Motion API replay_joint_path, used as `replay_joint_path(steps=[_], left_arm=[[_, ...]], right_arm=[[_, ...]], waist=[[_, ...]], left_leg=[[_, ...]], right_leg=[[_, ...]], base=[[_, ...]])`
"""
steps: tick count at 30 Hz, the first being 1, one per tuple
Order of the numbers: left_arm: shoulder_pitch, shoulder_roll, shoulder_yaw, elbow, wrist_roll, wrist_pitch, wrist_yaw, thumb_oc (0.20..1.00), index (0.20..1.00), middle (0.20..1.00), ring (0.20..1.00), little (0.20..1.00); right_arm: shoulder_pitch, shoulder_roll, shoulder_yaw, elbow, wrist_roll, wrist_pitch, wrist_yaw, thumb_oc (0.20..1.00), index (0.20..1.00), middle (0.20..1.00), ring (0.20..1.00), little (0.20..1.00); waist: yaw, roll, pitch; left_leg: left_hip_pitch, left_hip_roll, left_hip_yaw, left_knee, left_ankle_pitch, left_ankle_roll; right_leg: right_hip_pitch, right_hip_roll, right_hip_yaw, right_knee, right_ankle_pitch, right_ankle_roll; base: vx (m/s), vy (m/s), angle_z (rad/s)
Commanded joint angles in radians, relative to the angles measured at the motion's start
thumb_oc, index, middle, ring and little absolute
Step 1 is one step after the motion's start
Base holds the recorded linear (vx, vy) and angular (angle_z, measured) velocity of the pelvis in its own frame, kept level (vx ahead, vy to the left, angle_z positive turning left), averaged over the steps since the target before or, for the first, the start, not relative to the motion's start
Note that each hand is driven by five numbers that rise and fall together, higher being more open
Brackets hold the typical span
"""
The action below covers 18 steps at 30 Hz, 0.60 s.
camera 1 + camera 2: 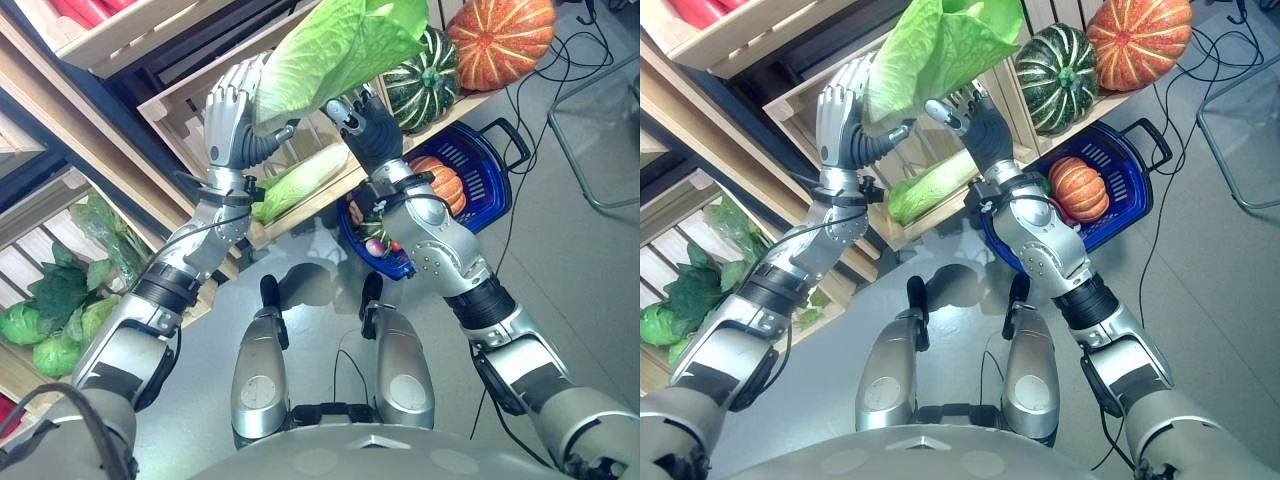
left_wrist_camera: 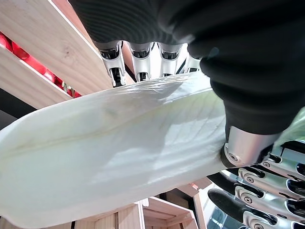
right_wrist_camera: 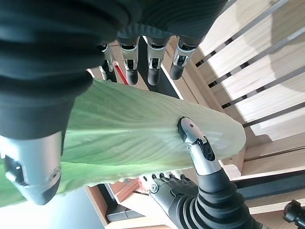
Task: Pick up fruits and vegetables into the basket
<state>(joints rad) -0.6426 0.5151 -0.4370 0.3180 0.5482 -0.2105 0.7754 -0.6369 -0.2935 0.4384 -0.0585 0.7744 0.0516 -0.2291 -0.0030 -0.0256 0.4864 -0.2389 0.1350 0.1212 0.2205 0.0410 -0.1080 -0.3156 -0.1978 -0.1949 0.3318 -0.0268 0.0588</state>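
Napa cabbage (image 1: 335,45), pale green with a whitish ribbed stalk, is held aloft in the left hand before the wooden shelf (image 1: 190,110), its leafy top cut off by the head views' upper edge. The left hand (image 1: 232,110) clasps it, fingers and thumb curled round it, and the right hand is open beside it, as the wrist views show up close. Below, the blue basket (image 1: 490,185) on the floor holds a small orange pumpkin (image 1: 1080,187), partly hidden behind the right arm. A second cabbage (image 1: 300,182) lies on the shelf.
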Motion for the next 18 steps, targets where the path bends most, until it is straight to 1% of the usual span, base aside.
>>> replay_joint_path(steps=[1, 6, 11, 14, 18], left_arm=[[-0.077, -0.030, -0.070, -0.085, 0.019, -0.014, -0.019, 0.200, 0.200, 0.200, 0.200, 0.200], [-0.083, -0.044, -0.103, -0.095, 0.052, 0.017, -0.033, 0.200, 0.200, 0.200, 0.200, 0.200], [-0.095, -0.059, -0.148, -0.094, 0.062, 0.034, -0.089, 0.200, 0.200, 0.200, 0.200, 0.200], [-0.100, -0.059, -0.171, -0.097, 0.096, 0.040, -0.109, 0.200, 0.200, 0.200, 0.200, 0.200], [-0.109, -0.052, -0.207, -0.107, 0.148, 0.058, -0.144, 0.200, 0.200, 0.200, 0.200, 0.200]], right_arm=[[-0.070, 0.091, 0.019, -0.062, 0.002, -0.049, 0.019, 1.000, 1.000, 1.000, 1.000, 1.000], [-0.068, 0.101, 0.028, -0.059, 0.026, -0.059, 0.020, 1.000, 1.000, 1.000, 1.000, 1.000], [-0.072, 0.115, 0.042, -0.054, 0.042, -0.070, 0.049, 1.000, 1.000, 1.000, 1.000, 1.000], [-0.078, 0.114, 0.048, -0.063, 0.042, -0.064, 0.062, 1.000, 1.000, 1.000, 1.000, 1.000], [-0.091, 0.109, 0.060, -0.071, 0.025, -0.039, 0.039, 1.000, 1.000, 1.000, 1.000, 1.000]], waist=[[0.005, -0.030, -0.026], [0.006, -0.038, -0.025], [0.007, -0.041, -0.027], [0.007, -0.043, -0.027], [0.005, -0.040, -0.028]], left_leg=[[0.002, -0.032, 0.023, 0.050, -0.059, 0.013], [0.005, -0.029, 0.026, 0.045, -0.060, 0.013], [0.009, -0.027, 0.029, 0.036, -0.059, 0.014], [0.010, -0.027, 0.030, 0.034, -0.058, 0.013], [0.012, -0.025, 0.033, 0.031, -0.057, 0.014]], right_leg=[[0.082, -0.031, 0.005, -0.082, 0.025, 0.055], [0.085, -0.030, 0.003, -0.087, 0.027, 0.057], [0.091, -0.028, -0.001, -0.093, 0.028, 0.059], [0.091, -0.027, -0.002, -0.096, 0.029, 0.060], [0.091, -0.028, -0.002, -0.097, 0.030, 0.062]], base=[[0.00, 0.000, 0.00], [0.00, 0.000, 0.00], [0.00, 0.000, 0.00], [0.00, 0.000, 0.00], [0.00, 0.000, 0.00]])
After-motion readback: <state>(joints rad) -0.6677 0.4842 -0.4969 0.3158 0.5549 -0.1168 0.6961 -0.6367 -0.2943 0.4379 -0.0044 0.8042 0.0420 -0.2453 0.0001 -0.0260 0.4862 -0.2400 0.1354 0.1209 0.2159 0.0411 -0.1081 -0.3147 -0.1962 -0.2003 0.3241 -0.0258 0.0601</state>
